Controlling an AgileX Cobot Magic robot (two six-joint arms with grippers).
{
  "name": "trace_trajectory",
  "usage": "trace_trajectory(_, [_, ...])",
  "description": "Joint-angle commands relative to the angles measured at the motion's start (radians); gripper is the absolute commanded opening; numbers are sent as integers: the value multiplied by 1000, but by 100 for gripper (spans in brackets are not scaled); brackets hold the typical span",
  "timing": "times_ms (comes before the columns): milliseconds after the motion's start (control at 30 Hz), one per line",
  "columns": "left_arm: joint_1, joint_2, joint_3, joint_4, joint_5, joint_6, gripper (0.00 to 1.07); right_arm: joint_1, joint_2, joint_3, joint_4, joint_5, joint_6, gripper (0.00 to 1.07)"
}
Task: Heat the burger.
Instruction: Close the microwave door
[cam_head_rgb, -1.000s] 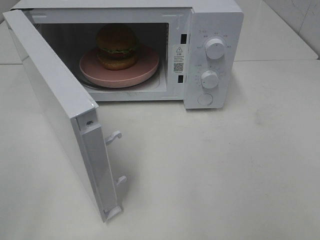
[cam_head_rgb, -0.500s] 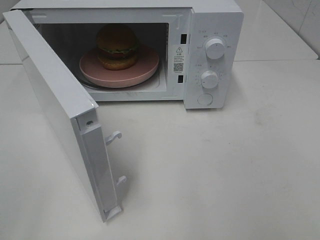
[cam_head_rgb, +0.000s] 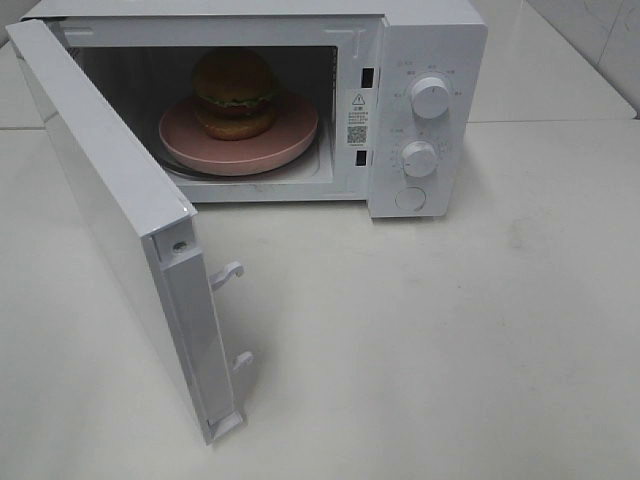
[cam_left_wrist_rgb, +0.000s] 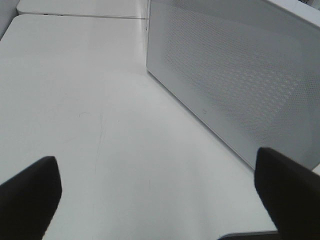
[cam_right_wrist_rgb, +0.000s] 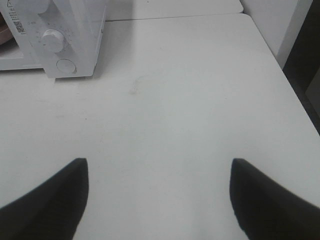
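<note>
The burger (cam_head_rgb: 235, 93) sits on a round pink plate (cam_head_rgb: 290, 140) inside the white microwave (cam_head_rgb: 430, 40), whose door (cam_head_rgb: 110, 190) stands swung wide open toward the front left. Neither arm shows in the exterior high view. In the left wrist view my left gripper (cam_left_wrist_rgb: 157, 192) is open over bare table, with the outer face of the microwave door (cam_left_wrist_rgb: 240, 80) beside it. My right gripper (cam_right_wrist_rgb: 159, 192) is open and empty over the table, away from the microwave's control panel (cam_right_wrist_rgb: 60, 40).
The control panel carries two round knobs (cam_head_rgb: 430, 97) (cam_head_rgb: 420, 158) and a round button (cam_head_rgb: 410, 198). Two latch hooks (cam_head_rgb: 228, 273) stick out of the door's free edge. The white table (cam_head_rgb: 480, 330) spreads in front and to the right.
</note>
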Motion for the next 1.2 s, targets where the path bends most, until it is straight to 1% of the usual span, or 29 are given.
trace_trajectory(33, [-1,-3,1,-2,-14,0,99,-7,-29,3,1,-14,-1,76])
trace_trajectory(967, [-1,-3,0,-6,-16,-3,99,-7,-29,3,1,-14,-1,76])
trace_trajectory(1167, [-1,-1,-21,-7,-61,-3,96,-7,-29,3,1,-14,-1,76])
trace_trajectory(1200, [-1,13,-23,-7,-70,-3,94,-7,-29,3,1,-14,-1,76])
